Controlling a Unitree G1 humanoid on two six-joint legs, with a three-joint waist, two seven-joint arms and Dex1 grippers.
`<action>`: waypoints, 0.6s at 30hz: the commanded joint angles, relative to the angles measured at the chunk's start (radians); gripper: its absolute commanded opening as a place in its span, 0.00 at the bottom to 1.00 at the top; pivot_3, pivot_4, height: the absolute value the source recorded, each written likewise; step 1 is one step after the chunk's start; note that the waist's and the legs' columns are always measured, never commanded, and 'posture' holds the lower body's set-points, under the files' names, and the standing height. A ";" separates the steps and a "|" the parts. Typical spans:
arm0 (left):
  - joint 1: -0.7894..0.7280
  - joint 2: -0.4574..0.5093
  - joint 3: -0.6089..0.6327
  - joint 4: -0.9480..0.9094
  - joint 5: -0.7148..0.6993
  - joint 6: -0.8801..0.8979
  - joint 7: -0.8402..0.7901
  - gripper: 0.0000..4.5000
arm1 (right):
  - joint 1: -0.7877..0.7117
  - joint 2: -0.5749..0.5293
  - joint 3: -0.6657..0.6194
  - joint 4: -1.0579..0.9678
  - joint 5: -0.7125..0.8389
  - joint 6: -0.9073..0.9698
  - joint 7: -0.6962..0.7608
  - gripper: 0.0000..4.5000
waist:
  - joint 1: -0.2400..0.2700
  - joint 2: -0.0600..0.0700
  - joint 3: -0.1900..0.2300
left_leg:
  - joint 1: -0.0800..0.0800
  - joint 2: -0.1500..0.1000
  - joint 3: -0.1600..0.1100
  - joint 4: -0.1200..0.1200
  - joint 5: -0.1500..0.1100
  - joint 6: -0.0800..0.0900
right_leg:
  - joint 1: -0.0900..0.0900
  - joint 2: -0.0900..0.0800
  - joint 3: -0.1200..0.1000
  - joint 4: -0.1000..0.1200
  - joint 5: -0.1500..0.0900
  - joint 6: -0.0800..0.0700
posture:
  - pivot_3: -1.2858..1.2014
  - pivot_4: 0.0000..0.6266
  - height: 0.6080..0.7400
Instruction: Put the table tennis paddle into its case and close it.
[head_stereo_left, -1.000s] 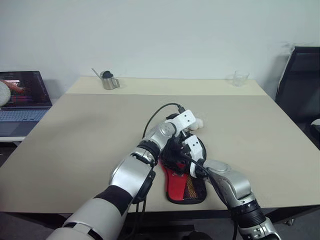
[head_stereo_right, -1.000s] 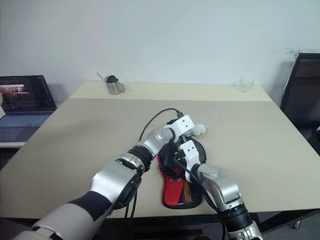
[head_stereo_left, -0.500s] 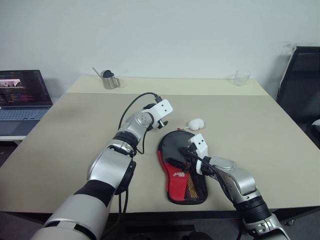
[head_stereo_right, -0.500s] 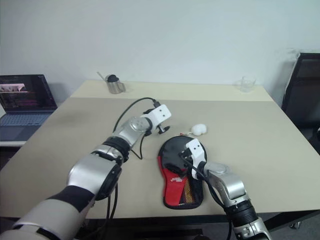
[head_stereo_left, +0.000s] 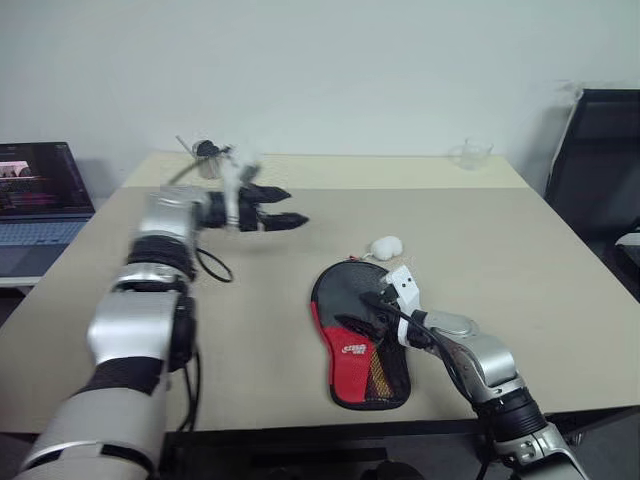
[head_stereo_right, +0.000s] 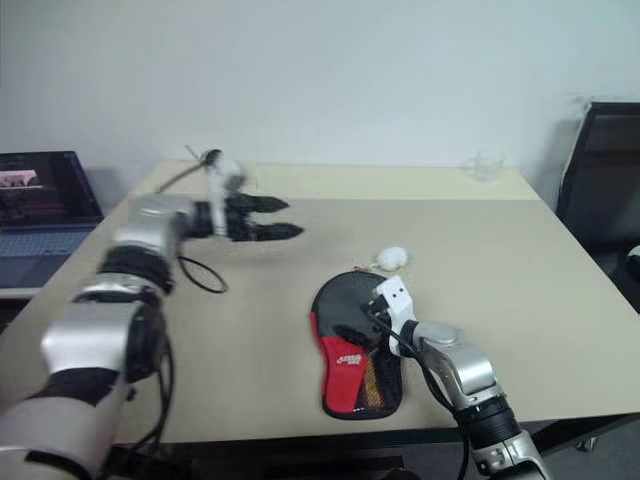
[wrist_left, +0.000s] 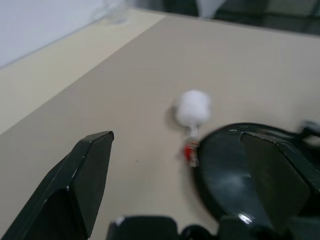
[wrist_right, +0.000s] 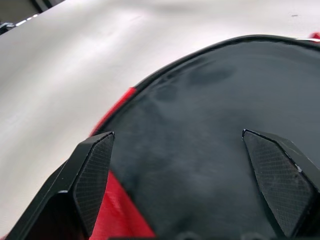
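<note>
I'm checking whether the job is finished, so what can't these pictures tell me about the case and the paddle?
- Table tennis paddle: whether it is inside the case cannot be told; the fabric would cover it.
- Zip: the right end effector and arm cover the case's right edge in the eye views; its closure is unreadable.
- Left end effector: motion-blurred in the eye views.
- Metal cup at the far edge: blurred, partly behind the left arm.
</note>
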 joint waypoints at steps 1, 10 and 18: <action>0.126 0.061 -0.011 -0.256 -0.109 0.157 -0.137 0.98 | 0.008 -0.019 -0.022 0.012 -0.003 0.005 0.000 1.00 | 0.001 0.000 0.000 | 0.000 0.000 -0.001 0.000 0.000 0.000 | 0.000 0.000 0.000 0.001 0.000 -0.001 | 0.52 0.24 1.00; 0.459 0.290 -0.021 -0.789 -0.410 0.437 -0.132 0.98 | 0.018 -0.058 -0.030 0.002 -0.005 -0.004 0.015 1.00 | 0.019 -0.001 0.000 | 0.000 0.002 -0.002 0.001 0.000 0.000 | 0.000 -0.005 -0.001 0.002 -0.001 -0.002 | 0.52 0.24 1.00; 0.468 0.269 -0.033 -0.817 -0.423 0.441 -0.054 0.98 | 0.001 -0.084 -0.051 -0.026 0.007 -0.008 0.027 1.00 | 0.020 -0.001 0.000 | 0.001 0.001 -0.001 0.002 0.000 0.000 | 0.001 -0.006 -0.001 0.001 -0.004 -0.006 | 0.52 0.24 1.00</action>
